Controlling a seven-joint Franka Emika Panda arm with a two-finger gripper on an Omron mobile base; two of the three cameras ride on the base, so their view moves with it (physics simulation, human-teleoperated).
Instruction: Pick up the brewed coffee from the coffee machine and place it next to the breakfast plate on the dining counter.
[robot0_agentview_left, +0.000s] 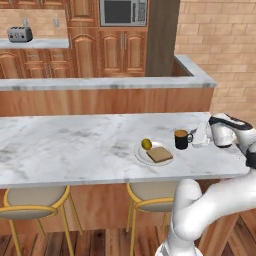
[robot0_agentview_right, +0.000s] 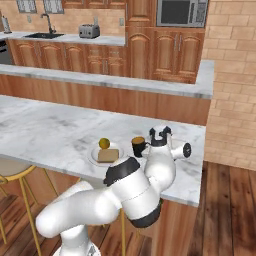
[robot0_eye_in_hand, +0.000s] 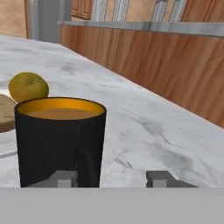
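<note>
Gripper (robot0_eye_in_hand: 113, 178) fingers stand spread apart — one tip sits in front of the black mug (robot0_eye_in_hand: 61, 142), the other off to its side, gripping nothing. Cylindrical and matte, the mug holds brown coffee and stands on the veined marble dining counter (robot0_agentview_left: 75, 145), just beside the pale round plate (robot0_agentview_left: 145, 156) — toast and a yellow-green fruit on it.

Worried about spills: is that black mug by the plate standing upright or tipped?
Upright. The mug stands flat on the counter beside the plate, coffee level just below its rim.
</note>
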